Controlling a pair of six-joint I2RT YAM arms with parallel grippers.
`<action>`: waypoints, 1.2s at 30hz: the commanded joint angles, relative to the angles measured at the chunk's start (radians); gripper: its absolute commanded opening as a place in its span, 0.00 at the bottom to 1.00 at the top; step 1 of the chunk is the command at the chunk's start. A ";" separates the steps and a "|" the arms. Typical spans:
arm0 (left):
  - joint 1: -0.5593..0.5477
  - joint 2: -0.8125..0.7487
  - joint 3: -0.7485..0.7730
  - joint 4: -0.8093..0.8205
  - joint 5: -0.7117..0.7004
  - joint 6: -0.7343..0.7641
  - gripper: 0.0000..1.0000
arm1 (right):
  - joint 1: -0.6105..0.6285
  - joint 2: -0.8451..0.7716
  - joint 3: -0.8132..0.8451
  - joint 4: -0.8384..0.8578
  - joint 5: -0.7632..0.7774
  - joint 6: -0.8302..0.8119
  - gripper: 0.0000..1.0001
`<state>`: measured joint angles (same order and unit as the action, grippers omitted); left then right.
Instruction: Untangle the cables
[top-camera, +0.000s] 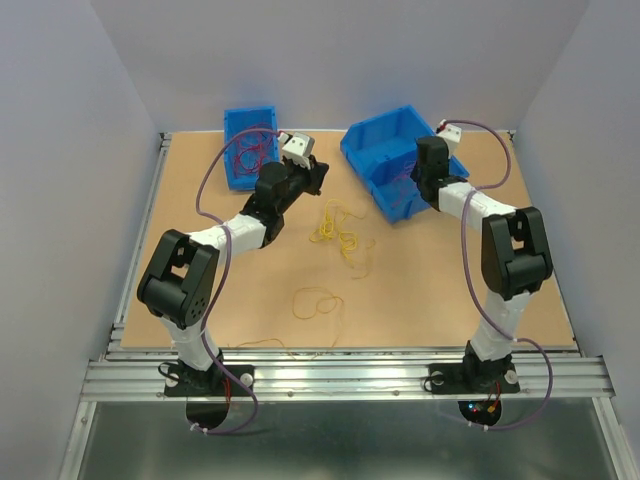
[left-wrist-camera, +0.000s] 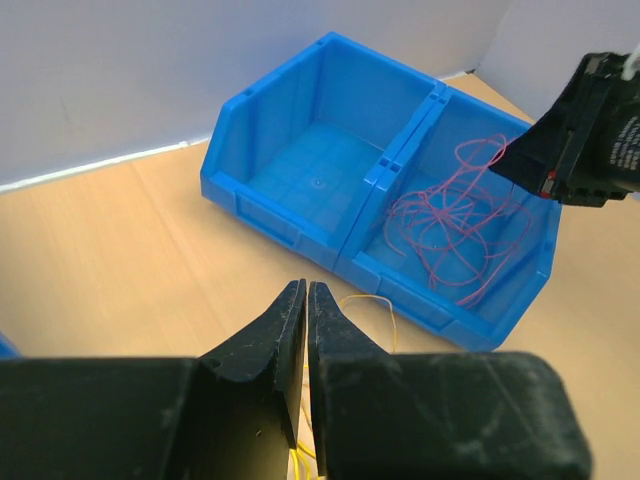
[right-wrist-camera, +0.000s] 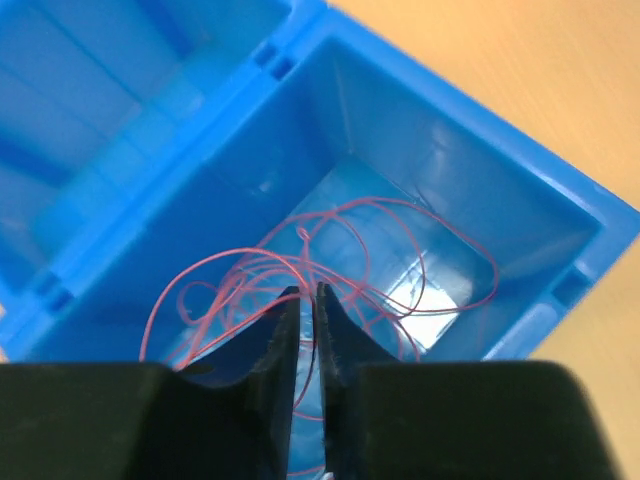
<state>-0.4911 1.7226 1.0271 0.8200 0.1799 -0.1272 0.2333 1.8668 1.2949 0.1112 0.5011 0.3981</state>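
Observation:
Yellow cables (top-camera: 335, 230) lie tangled on the table's middle, with a separate orange loop (top-camera: 315, 303) nearer the front. Red cables (left-wrist-camera: 450, 215) lie in the near compartment of a blue double bin (left-wrist-camera: 270, 205), also seen in the right wrist view (right-wrist-camera: 240, 252). More red cables (top-camera: 252, 155) fill a small blue bin (top-camera: 247, 113) at the back left. My left gripper (top-camera: 320, 178) hovers above the yellow tangle, jaws shut (left-wrist-camera: 306, 285); yellow strands show beneath, and I cannot tell if one is pinched. My right gripper (right-wrist-camera: 307, 290) is over the red-cable compartment, its jaws just opening by a red strand.
The double bin (top-camera: 375, 140) stands at the back right, its far compartment empty. A faint thin strand (top-camera: 265, 343) lies near the front edge. Grey walls surround the table on three sides. A metal rail (top-camera: 350, 375) runs along the front.

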 joint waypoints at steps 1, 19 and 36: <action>-0.006 -0.052 -0.004 0.061 0.003 0.017 0.17 | 0.006 0.075 0.156 -0.108 -0.064 -0.134 0.28; -0.007 -0.144 -0.006 -0.045 0.047 0.175 0.65 | 0.115 -0.231 0.095 -0.212 0.008 -0.179 0.60; -0.027 -0.106 0.088 -0.223 0.184 0.307 0.71 | 0.116 -0.026 0.077 -0.128 -0.039 -0.192 0.36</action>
<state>-0.5041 1.6123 1.0370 0.6270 0.3218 0.1345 0.3542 1.9354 1.4036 -0.0803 0.4652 0.2157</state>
